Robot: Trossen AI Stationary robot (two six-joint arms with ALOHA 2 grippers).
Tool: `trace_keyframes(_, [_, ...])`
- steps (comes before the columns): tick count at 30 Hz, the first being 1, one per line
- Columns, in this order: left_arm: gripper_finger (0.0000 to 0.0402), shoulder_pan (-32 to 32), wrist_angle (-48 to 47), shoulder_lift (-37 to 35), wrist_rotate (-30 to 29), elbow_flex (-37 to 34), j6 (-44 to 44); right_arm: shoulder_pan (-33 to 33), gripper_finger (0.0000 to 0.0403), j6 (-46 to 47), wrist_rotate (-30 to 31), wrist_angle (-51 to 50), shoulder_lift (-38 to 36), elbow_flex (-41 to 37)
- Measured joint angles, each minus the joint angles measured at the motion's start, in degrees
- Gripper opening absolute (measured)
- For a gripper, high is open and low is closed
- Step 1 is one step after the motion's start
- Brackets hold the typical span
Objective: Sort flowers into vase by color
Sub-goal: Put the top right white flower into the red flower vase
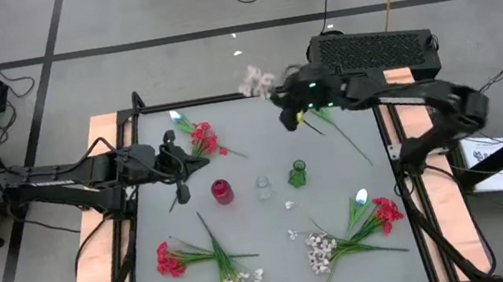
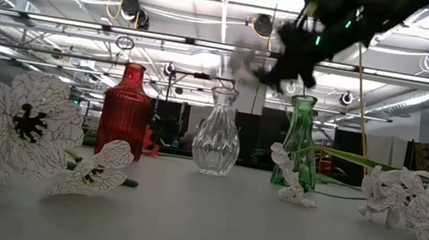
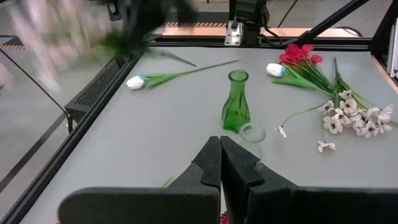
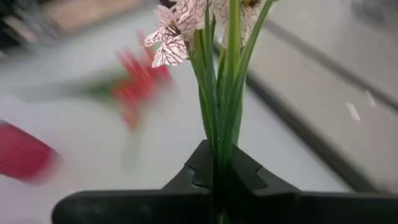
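Grey table first: at 6 o'clock two mixed bunches of flowers (image 1: 212, 263) lie flat, red, pinkish-white and white. At centre the red vase (image 1: 222, 191), clear vase (image 1: 264, 188) and green vase (image 1: 297, 174) look empty, so sorting has hardly begun. At 9 o'clock the left gripper (image 1: 175, 168) waits, fingers together. At 12 o'clock the right gripper (image 1: 290, 115) is clamped on a pinkish-white sprig (image 4: 219, 81), lifted.

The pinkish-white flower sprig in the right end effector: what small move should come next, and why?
Probably carry it over the clear glass vase and turn the stems down. The right end effector is shut on the pinkish-white blossom sprig, high near the table's far edge; red vase and green vase suit other colours.
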Motion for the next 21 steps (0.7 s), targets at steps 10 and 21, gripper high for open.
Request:
trace_keyframes(10, [0.0002, 0.00, 11.03, 2.21, -0.20, -0.02, -0.40, 12.95, 0.0002, 0.54, -1.73, 22.00, -14.53, 0.09])
trace_keyframes(21, [0.0083, -0.20, 27.16, 13.13, 3.65, -0.02, -3.46, 28.86, 0.0001, -3.98, 4.65, 26.45, -10.33, 0.07])
